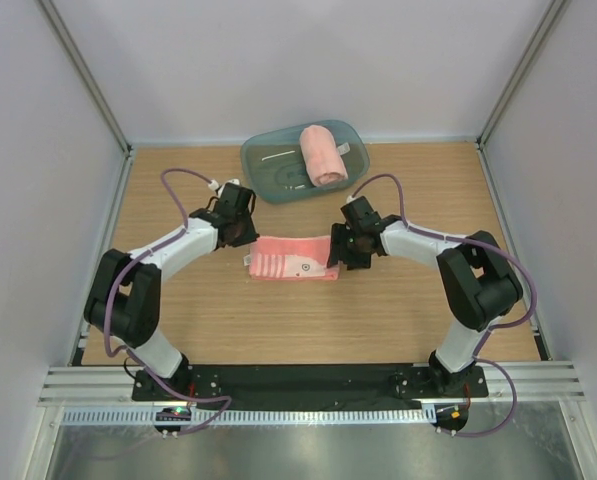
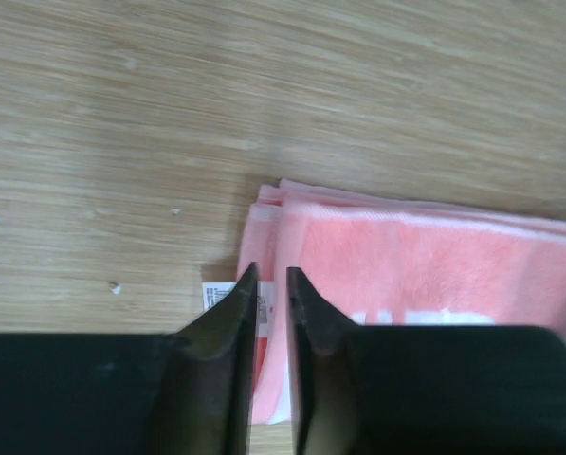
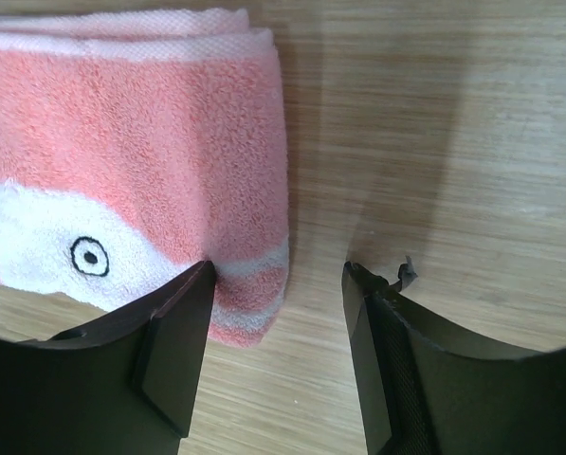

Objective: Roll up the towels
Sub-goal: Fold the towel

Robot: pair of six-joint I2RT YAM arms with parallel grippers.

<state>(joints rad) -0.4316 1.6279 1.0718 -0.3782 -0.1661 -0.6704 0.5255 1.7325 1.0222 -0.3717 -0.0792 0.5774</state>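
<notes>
A folded pink towel [image 1: 293,258] with white stripes and a white figure lies flat on the wooden table, mid-centre. My left gripper [image 1: 240,232] is at its left end. In the left wrist view the jaws [image 2: 271,270] stand almost shut with a thin slit, over the towel's [image 2: 425,256] left edge and its white label [image 2: 216,294]. My right gripper [image 1: 343,248] is at the right end. In the right wrist view it [image 3: 278,270] is open and straddles the towel's [image 3: 121,142] right edge, one finger over the cloth, the other over bare wood.
A teal tray [image 1: 263,165] stands at the back centre with a rolled pink towel [image 1: 323,155] in it and some small white items. White walls enclose the table on three sides.
</notes>
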